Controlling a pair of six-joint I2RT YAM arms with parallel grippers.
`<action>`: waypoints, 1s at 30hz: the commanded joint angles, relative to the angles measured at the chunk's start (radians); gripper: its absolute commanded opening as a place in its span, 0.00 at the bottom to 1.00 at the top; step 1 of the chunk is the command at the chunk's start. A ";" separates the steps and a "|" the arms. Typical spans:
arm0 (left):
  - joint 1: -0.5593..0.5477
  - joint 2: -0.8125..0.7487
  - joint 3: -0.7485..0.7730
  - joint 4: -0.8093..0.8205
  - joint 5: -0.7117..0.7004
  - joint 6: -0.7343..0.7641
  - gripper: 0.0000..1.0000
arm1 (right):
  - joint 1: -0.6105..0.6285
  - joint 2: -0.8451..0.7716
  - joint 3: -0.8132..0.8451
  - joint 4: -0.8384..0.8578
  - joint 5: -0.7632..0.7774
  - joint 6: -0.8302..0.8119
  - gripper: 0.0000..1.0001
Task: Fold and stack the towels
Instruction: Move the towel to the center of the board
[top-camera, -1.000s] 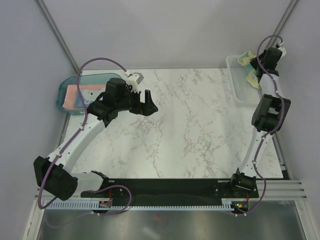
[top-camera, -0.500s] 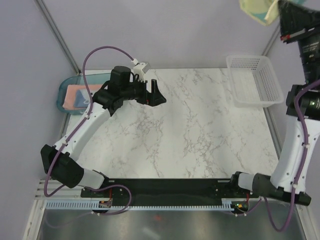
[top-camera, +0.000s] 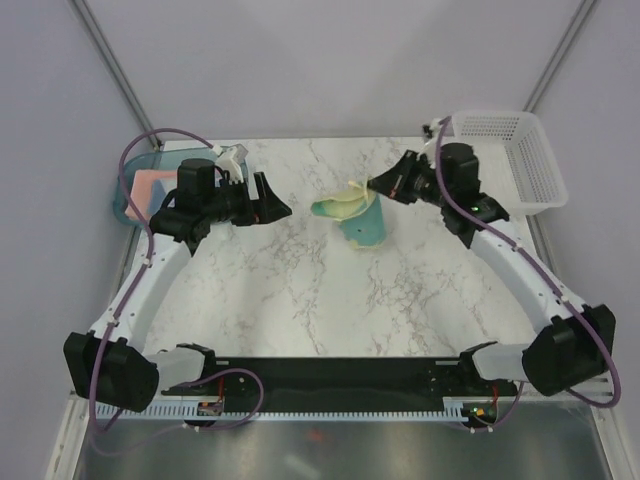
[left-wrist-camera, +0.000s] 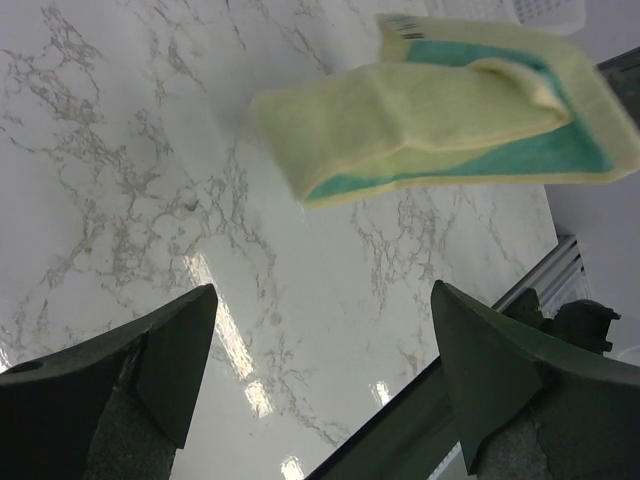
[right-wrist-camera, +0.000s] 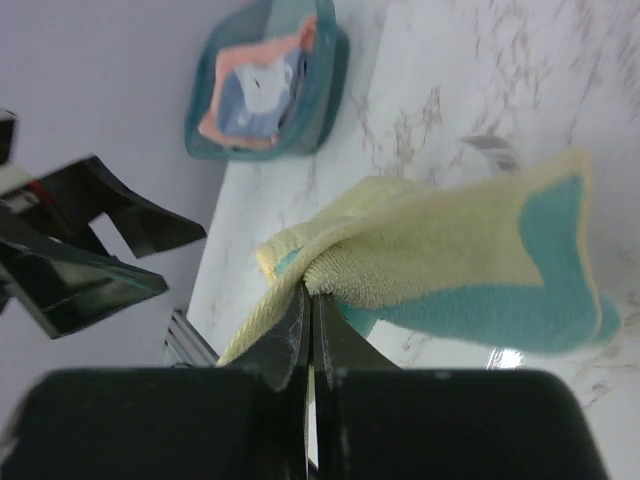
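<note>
My right gripper is shut on the pale yellow towel with a teal panel and holds it above the middle of the marble table; the towel hangs from the pinched edge. The same towel shows in the left wrist view, hanging ahead of the open fingers. My left gripper is open and empty, to the left of the towel and apart from it. The salmon-pink towel and the light blue towel lie in the teal tray at the far left.
The white mesh basket stands at the back right corner of the marble table, with nothing showing in it. The black rail with the arm bases runs along the near edge. Grey walls close the back and sides.
My right arm has swung down from high at the back right, carrying the yellow towel to above the table's middle. My left gripper has drawn back a little to the left.
</note>
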 joint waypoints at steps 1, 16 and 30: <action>-0.005 -0.047 -0.029 -0.003 -0.041 0.028 0.95 | 0.132 0.082 -0.045 0.120 0.040 -0.039 0.00; -0.027 -0.122 -0.093 -0.097 -0.168 0.094 0.93 | 0.189 0.043 -0.384 0.056 0.198 -0.057 0.00; -0.116 0.019 -0.138 0.012 -0.102 0.022 0.88 | 0.189 -0.029 -0.265 -0.145 0.358 -0.191 0.53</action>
